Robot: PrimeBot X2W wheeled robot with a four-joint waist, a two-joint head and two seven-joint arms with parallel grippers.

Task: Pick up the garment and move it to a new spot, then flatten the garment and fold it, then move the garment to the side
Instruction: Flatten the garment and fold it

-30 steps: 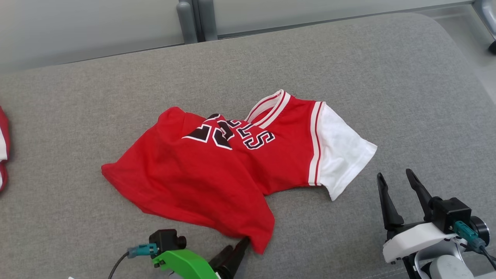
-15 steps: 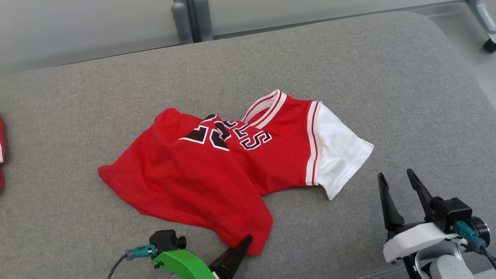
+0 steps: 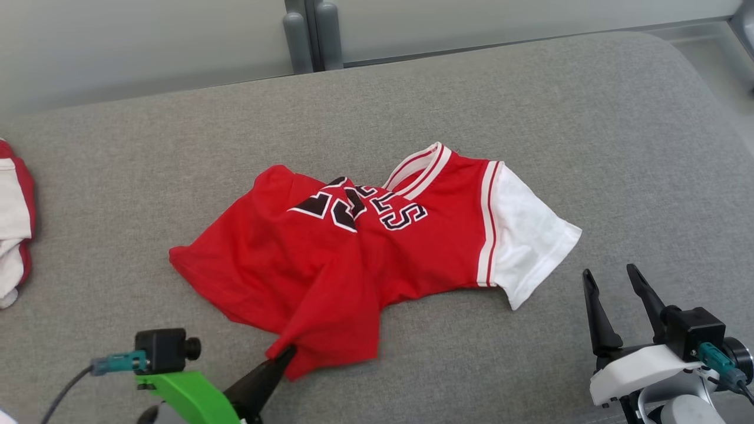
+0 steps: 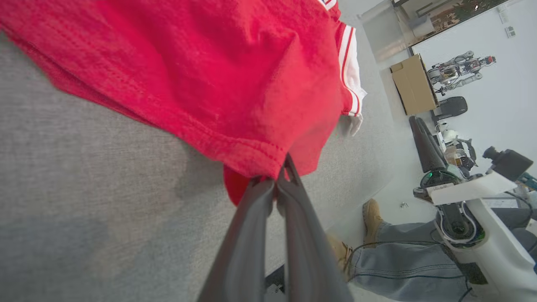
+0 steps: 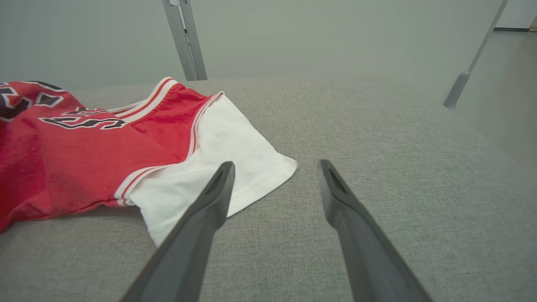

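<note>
Head view: a red jersey [image 3: 365, 247] with black lettering and a white sleeve [image 3: 530, 235] is shown lying crumpled near the middle of a grey fabric-covered counter [image 3: 530, 106]. The sleeve is pointed toward the robot's right. The near corner of the red hem is pinched between the closed fingers of the left gripper [image 3: 285, 353], and the cloth is drawn into a ridge running up from that grip. The right gripper [image 3: 609, 272] is held low over the counter beside the sleeve, apart from it, with its fingers spread and nothing between them. A second red-and-white garment [image 3: 12, 224] is seen at the left edge of the counter, well apart from the jersey.

Left wrist view: the two dark fingers are pressed together on the stitched hem, a small fold of red cloth being caught just behind their tips. The rest of the jersey is spread over the counter beyond them. Past the counter's edge, a person's legs in jeans [image 4: 394, 260] and a brown boot [image 4: 371, 216] are seen on the floor, and a cardboard box [image 4: 413, 84] stands farther off.

Right wrist view: the fingers are held wide apart above bare counter. The left finger is overlapped with the sleeve's near edge in the picture; whether it is touched cannot be told.
</note>
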